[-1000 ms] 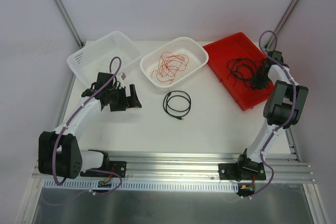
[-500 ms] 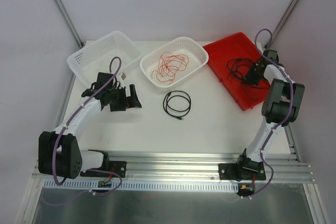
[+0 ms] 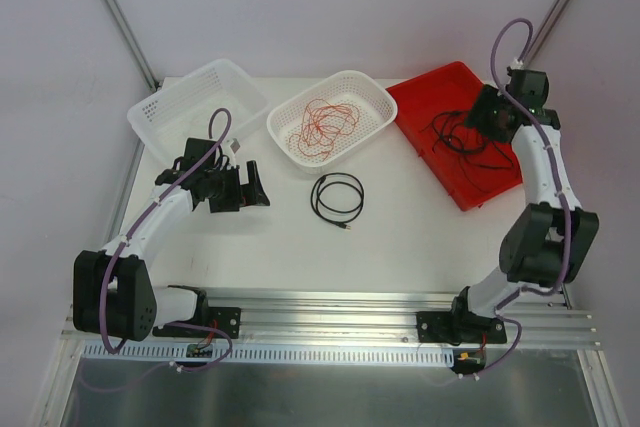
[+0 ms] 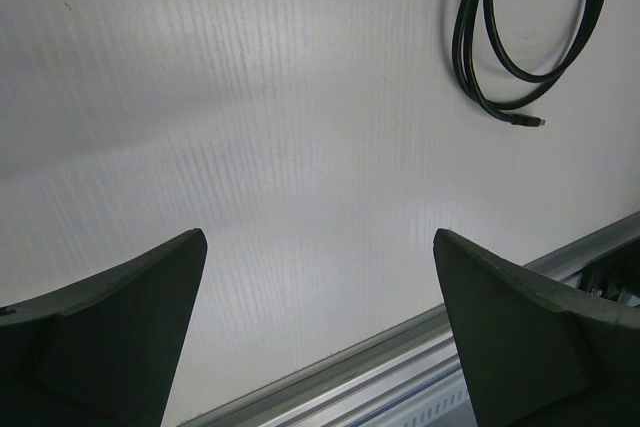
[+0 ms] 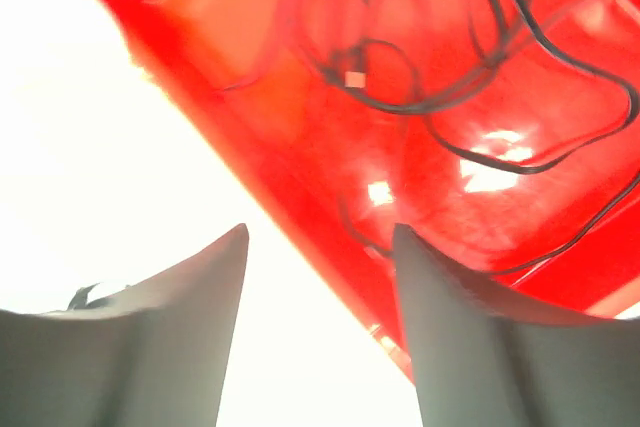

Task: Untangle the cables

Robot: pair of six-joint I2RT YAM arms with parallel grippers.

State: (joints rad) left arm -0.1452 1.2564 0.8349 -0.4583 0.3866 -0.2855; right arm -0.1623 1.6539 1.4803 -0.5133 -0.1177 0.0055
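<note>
Left gripper (image 4: 318, 239): jaws spread wide, nothing between them, hanging over bare table (image 4: 250, 97). A single black coil (image 4: 458, 42) lies flat on the table ahead and to the right of those jaws, well apart from them. Right gripper (image 5: 320, 232): jaws parted, gap clear, nothing pinched. It hangs over the near rim of the red tray (image 5: 300, 147). The black tangle (image 3: 462, 135) sits inside the tray ahead of the right jaws, not touching them. Orange wires (image 3: 325, 125) are piled in the white basket (image 3: 345, 77), far from both sets of jaws.
</note>
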